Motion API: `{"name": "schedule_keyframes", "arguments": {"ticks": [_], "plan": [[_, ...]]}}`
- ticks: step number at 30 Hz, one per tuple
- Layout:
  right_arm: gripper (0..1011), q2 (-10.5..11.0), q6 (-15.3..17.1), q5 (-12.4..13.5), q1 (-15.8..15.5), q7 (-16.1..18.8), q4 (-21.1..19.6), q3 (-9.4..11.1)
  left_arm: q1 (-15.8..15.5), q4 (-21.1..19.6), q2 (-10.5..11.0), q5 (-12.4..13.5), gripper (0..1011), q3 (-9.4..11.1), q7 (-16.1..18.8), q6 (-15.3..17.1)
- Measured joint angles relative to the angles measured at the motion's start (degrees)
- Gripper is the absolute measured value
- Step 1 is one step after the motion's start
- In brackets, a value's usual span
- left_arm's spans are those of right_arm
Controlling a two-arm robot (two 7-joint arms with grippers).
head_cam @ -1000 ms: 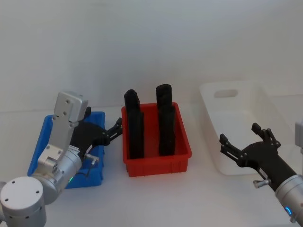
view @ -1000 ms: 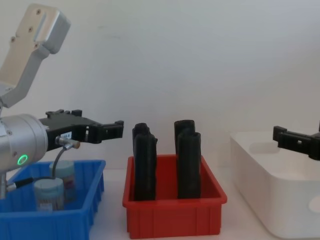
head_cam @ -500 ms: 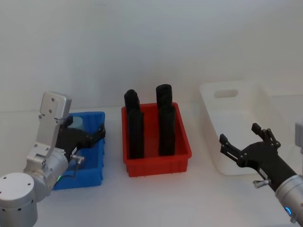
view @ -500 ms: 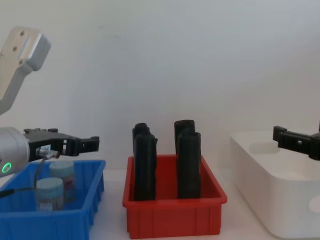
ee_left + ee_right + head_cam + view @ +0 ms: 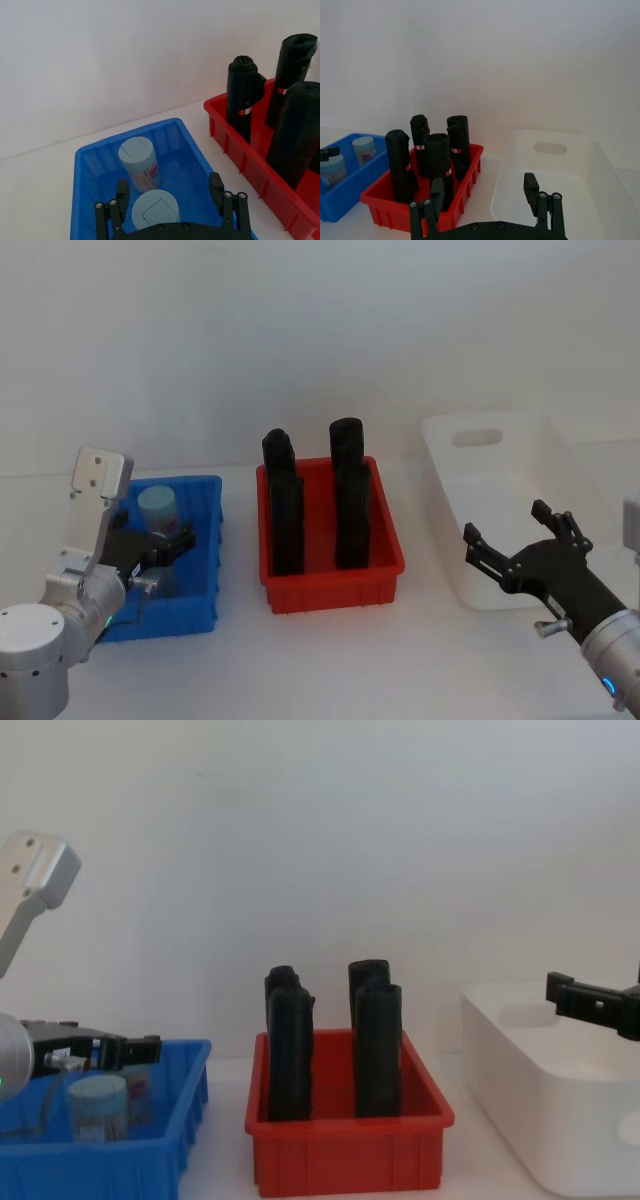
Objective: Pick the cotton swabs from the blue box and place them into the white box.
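Note:
Two cotton swabs tubs with pale blue lids stand in the blue box (image 5: 90,165): a far tub (image 5: 137,157) and a near tub (image 5: 155,210). My left gripper (image 5: 169,191) is open and low over the box, its fingers (image 5: 122,192) either side of the near tub without touching it. In the head view the gripper (image 5: 178,543) sits just in front of the far tub (image 5: 158,506). The white box (image 5: 560,465) stands at the right. My right gripper (image 5: 522,545) hovers open and empty in front of it.
A red bin (image 5: 330,590) holding several tall black upright objects (image 5: 285,505) stands between the blue box (image 5: 205,540) and the white box. Bare table lies in front of all three bins. A white wall closes the back.
My left arm has drawn back to the left and come down, so its gripper went from above the red bin's edge to low over the blue box. The right arm has not moved.

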Motion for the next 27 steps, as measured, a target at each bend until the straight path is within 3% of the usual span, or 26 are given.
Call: {"name": "schedule_keyframes", "arguments": {"ticks": [11, 27], "plan": [[1002, 0.00, 0.00, 0.00, 0.00, 0.00, 0.00, 0.00, -2.51, 6.18, -1.08, 0.28, 1004, -0.57, -0.75, 0.32], [1001, 0.00, 0.00, 0.00, 0.00, 0.00, 0.00, 0.00, -5.07, 11.78, -2.18, -0.07, 1004, -1.14, -2.60, -0.07]]}}
